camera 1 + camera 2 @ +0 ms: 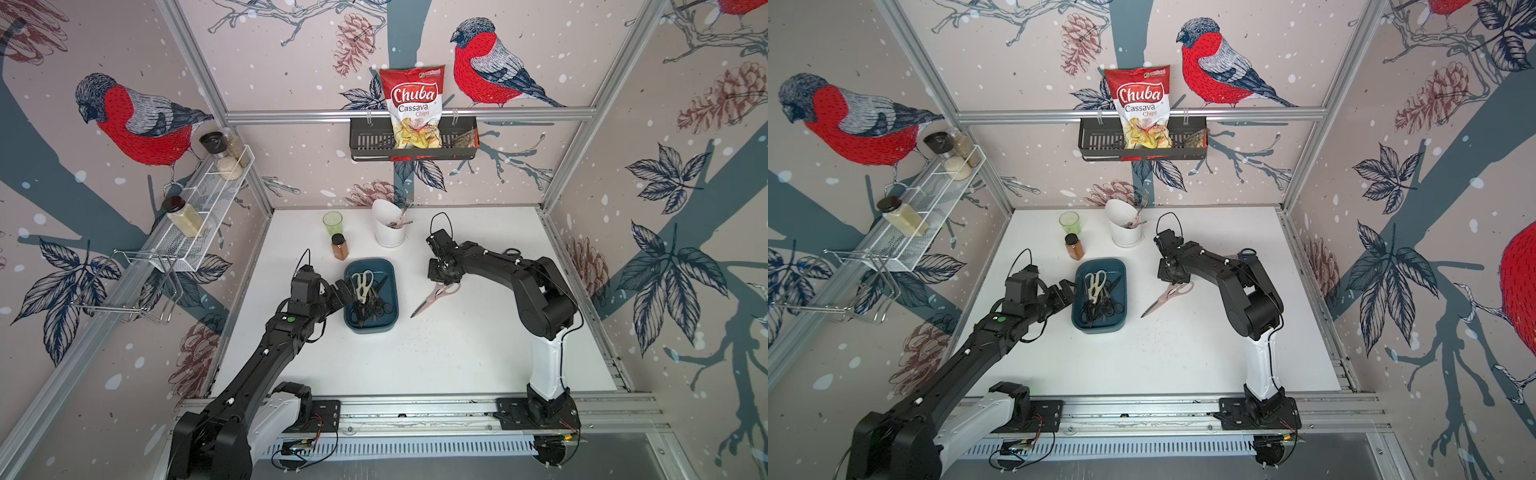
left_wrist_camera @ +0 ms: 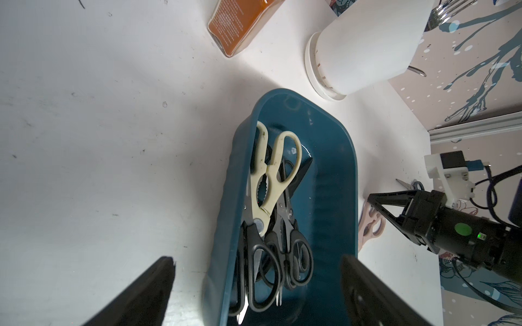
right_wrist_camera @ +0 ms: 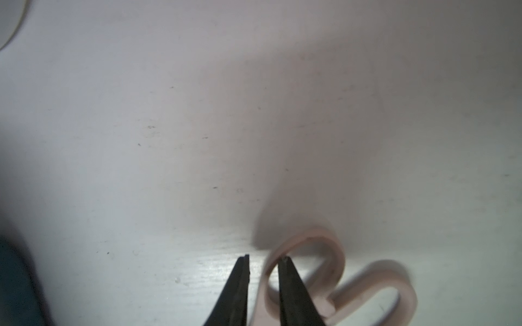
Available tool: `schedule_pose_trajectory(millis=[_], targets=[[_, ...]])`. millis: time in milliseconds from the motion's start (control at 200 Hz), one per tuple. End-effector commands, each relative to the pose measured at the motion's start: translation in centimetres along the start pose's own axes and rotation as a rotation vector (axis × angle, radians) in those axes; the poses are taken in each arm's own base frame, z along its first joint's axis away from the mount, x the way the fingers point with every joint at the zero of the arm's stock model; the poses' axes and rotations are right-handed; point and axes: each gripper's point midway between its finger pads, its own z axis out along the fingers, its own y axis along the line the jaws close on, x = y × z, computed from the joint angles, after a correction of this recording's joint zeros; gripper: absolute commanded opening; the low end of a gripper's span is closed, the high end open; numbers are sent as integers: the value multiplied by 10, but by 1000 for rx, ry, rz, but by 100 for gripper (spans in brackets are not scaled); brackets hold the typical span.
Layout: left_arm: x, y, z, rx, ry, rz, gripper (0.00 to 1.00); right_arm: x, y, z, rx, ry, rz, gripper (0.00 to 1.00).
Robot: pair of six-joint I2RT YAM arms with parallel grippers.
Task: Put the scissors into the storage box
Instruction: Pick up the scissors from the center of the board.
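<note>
My left arm (image 1: 266, 357) stretches from the near left toward the middle, and my left gripper (image 1: 344, 291) is spread wide, holding nothing. My right arm (image 1: 544, 307) rises at the near right, bends over and reaches left. My right gripper (image 3: 266, 257) points down, jaws narrowly apart.

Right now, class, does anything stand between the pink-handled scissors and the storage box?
Nothing visible does: only bare white table lies between the pink-handled scissors and the storage box.

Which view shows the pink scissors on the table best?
Both top views: the pink scissors show nearly whole, blades included. The right wrist view shows only handle loops; the left wrist, just handles beyond the box.
</note>
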Motion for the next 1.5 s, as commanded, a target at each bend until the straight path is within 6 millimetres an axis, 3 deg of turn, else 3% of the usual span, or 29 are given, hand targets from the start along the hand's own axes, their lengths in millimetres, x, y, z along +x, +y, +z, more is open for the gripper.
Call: schedule_pose_trajectory(millis=[0, 285, 460, 630, 775, 855, 985, 1281, 1491], targets=[[-1, 1, 0, -2, -5, 14, 95, 4, -7, 3, 53, 15, 1, 24], [0, 3, 2, -7, -6, 14, 95, 11, -9, 6, 104, 14, -34, 25], [-1, 3, 0, -7, -10, 18, 95, 21, -13, 20, 148, 45, -64, 24], [-1, 3, -1, -11, -15, 18, 95, 31, -16, 34, 149, 68, -55, 16], [-4, 2, -3, -10, -23, 17, 95, 30, -16, 37, 141, 58, -49, 0], [-4, 2, -3, -12, -26, 16, 95, 27, -13, 33, 124, 44, -50, 0], [-6, 1, -4, -12, -33, 13, 95, 13, -4, 15, 70, -2, -47, 0], [-10, -1, -6, -7, -48, 10, 95, -18, 20, -49, -144, -86, -11, 0], [-10, -1, -3, -2, -49, 1, 95, -28, 39, -95, -282, -129, 0, 0]])
